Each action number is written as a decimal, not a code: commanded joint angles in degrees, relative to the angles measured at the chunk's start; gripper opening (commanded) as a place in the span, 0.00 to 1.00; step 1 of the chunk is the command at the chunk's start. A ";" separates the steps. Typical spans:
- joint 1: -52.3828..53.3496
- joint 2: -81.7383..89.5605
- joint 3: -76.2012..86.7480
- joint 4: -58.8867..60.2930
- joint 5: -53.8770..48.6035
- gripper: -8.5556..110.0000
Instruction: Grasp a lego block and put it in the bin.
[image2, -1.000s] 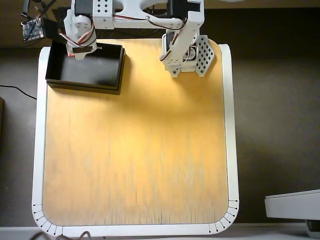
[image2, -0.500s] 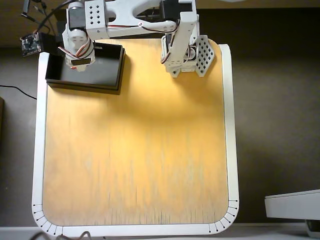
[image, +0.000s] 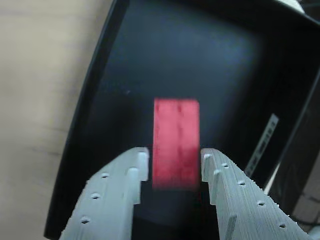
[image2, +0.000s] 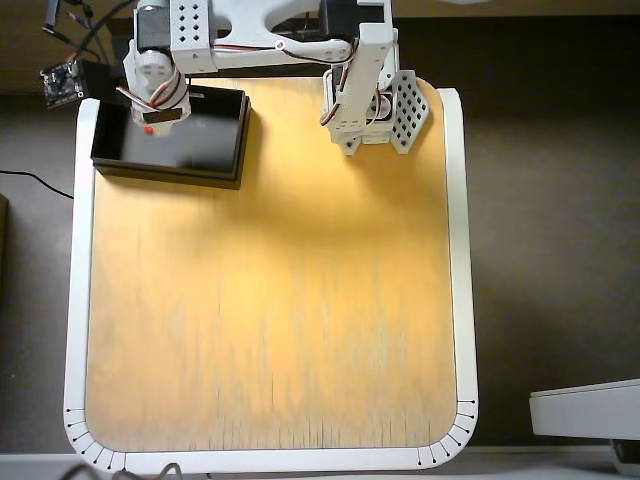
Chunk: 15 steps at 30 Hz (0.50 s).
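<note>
- Wrist view: the gripper (image: 175, 167) hangs over the bin (image: 87, 120), its two fingers flanking the lego block (image: 176, 142); whether they clamp it or have let go, I cannot tell.
- Overhead view: the lego block (image2: 148, 129) shows inside the bin (image2: 215, 150), under the arm.
- Judgement: this is the placing step; next, confirm release, then lift clear.

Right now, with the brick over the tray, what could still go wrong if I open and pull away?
1. In the wrist view the lego block sits between the gripper fingertips; whether it rests on the bin floor is unclear, so a release might let it bounce.
2. The overhead view shows the gripper near the bin's left end, so a sideways retreat might clip the low wall.
</note>
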 joint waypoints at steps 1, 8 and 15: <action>1.32 1.14 -3.96 -1.67 1.05 0.20; 1.67 3.43 -4.04 -1.67 3.16 0.26; -4.57 12.39 -4.04 -0.09 -2.55 0.26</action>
